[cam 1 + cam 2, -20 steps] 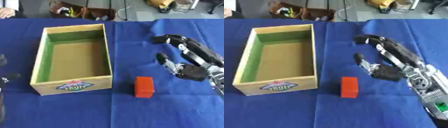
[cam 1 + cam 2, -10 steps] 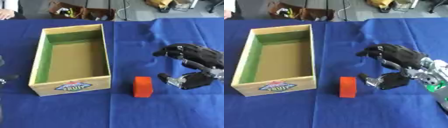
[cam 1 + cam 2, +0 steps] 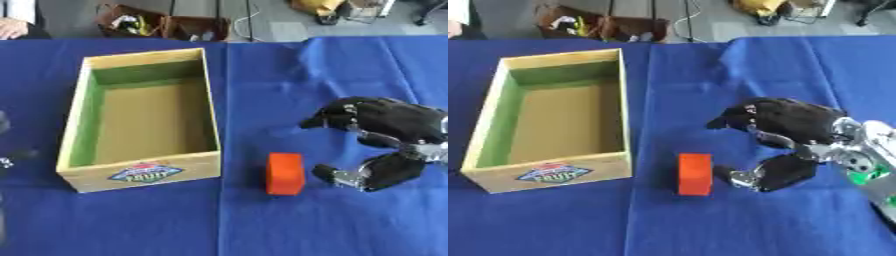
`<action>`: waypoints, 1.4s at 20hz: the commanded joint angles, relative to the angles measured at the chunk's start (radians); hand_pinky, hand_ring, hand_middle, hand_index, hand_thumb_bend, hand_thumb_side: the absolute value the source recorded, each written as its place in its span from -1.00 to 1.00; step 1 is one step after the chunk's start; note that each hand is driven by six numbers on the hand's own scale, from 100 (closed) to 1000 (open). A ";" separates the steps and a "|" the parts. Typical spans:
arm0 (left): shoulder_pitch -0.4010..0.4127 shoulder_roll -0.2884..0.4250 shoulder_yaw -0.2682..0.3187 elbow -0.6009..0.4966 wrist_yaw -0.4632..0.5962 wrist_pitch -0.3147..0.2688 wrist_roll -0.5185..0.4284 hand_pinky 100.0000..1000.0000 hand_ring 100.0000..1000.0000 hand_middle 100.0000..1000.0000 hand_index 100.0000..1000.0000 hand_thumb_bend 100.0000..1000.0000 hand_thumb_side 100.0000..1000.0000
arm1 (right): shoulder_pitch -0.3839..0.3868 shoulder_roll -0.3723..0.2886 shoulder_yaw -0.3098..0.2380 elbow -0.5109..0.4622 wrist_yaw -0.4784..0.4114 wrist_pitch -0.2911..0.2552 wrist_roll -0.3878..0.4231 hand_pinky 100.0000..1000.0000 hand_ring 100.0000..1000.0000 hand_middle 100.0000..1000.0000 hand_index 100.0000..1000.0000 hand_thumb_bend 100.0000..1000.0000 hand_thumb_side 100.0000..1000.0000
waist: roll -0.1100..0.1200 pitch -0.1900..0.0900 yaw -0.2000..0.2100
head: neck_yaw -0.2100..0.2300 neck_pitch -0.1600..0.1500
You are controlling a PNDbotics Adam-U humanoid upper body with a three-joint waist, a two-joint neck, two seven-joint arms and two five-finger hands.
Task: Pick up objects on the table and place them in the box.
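In the left eye view, your right hand point(image 3: 385, 142) has dropped since a second ago, when it hung higher with fingers spread. It now sits just right of the orange block point(image 3: 285, 173), thumb near it, fingers arched wide, gripping nothing. The block is a small upright rectangle on the blue cloth point(image 3: 262, 75), beside the open box point(image 3: 144, 172).

In the right eye view, you also see the silver wrist point(image 3: 864, 150) behind the hand. Your left hand shows only at the left edge of the left eye view.

The right hand point(image 3: 794, 142), fingers curved, hovers just beside the orange block point(image 3: 695, 173), near the box point(image 3: 619, 95).
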 commanded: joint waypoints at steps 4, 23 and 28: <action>-0.002 0.005 -0.003 -0.019 0.005 0.000 -0.004 0.14 0.80 0.58 0.35 -1.00 0.93 | -0.032 -0.013 0.003 -0.046 -0.031 0.015 0.089 0.74 0.69 0.52 0.98 -0.59 1.00 | -0.005 -0.020 -0.006 | 0.002 -0.001; -0.001 0.004 -0.007 -0.019 0.009 -0.001 -0.010 0.14 0.80 0.58 0.35 -1.00 0.94 | -0.048 0.112 0.049 -0.036 0.194 0.004 0.236 0.76 0.78 0.63 1.00 -0.46 1.00 | -0.011 -0.014 -0.013 | 0.003 -0.006; -0.001 0.003 -0.005 -0.019 0.009 -0.002 -0.009 0.14 0.81 0.58 0.35 -1.00 0.94 | -0.041 0.167 0.017 -0.030 0.272 0.005 0.183 0.77 0.80 0.67 1.00 -0.41 1.00 | -0.011 -0.011 -0.018 | 0.010 -0.009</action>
